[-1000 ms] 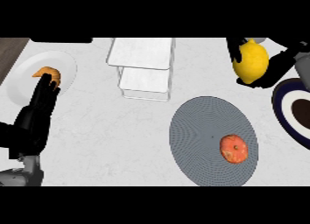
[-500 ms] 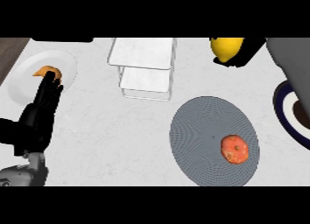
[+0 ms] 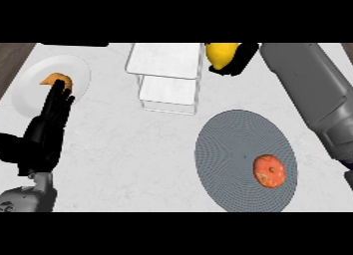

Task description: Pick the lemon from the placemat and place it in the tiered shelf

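Observation:
My right hand is at the top of the head view, curled round the yellow lemon. It holds the lemon just right of the white tiered shelf, close to the upper tier's edge. Its grey forearm runs down the right side. The round grey placemat lies lower right and bears only an orange-red fruit. At the lower left my left hand rests open, fingers straight and pointing up.
A white plate with an orange piece of food sits at the upper left, just beyond my left fingertips. A dark-rimmed plate at the right edge is almost hidden by my right forearm. Dark wood borders the counter at both upper corners.
My right hand has carried the lemon leftward and toward the far edge, from the right side of the counter to beside the shelf. My left hand has stayed where it was.

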### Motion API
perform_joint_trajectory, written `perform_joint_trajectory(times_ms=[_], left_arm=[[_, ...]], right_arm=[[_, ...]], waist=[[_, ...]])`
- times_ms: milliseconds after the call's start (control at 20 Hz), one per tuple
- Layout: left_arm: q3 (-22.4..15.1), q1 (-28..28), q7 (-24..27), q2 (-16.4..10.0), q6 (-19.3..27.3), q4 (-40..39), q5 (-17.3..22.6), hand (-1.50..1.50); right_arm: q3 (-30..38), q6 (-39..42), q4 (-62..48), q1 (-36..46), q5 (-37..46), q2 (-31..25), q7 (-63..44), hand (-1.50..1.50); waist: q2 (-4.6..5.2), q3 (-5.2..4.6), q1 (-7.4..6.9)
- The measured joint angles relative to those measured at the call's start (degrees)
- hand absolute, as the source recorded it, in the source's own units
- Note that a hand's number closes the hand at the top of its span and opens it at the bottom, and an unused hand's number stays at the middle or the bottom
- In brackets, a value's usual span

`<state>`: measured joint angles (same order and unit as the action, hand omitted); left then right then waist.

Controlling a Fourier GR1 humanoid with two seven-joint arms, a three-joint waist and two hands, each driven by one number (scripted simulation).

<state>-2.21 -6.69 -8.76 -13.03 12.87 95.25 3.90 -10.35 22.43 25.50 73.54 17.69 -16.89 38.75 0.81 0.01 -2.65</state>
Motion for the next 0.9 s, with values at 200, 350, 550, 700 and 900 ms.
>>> perform_joint_trajectory(times_ms=[200,350,550,700,900], left_arm=[[0.2,0.0,-0.5,-0.4,-0.5,0.7,-0.1,0.0],[0.1,-0.6,0.0,0.1,-0.6,-0.2,-0.4,0.0],[-0.3,-0.7,-1.1,0.5,-0.5,0.9,-0.7,0.0],[0.1,-0.5,-0.8,-0.1,-1.2,0.9,-0.5,0.0],[-0.2,-0.7,-0.4,0.3,-1.3,0.4,-0.7,0.0]], right_arm=[[1.3,-3.6,-4.0,1.4,0.7,2.2,2.8,1.5],[2.4,-5.6,-6.4,2.9,0.9,3.6,4.0,1.5],[2.2,-8.8,-8.6,4.5,2.6,4.9,5.2,1.5],[3.8,-9.9,-10.2,5.4,1.7,6.0,4.7,1.5],[4.6,-7.7,-12.1,7.2,1.3,6.7,3.2,-1.5]], waist=[[-0.45,0.19,0.05],[-0.54,0.25,0.16],[-0.71,0.31,-0.09],[-0.93,0.28,-0.44],[-1.14,0.23,-0.76]])
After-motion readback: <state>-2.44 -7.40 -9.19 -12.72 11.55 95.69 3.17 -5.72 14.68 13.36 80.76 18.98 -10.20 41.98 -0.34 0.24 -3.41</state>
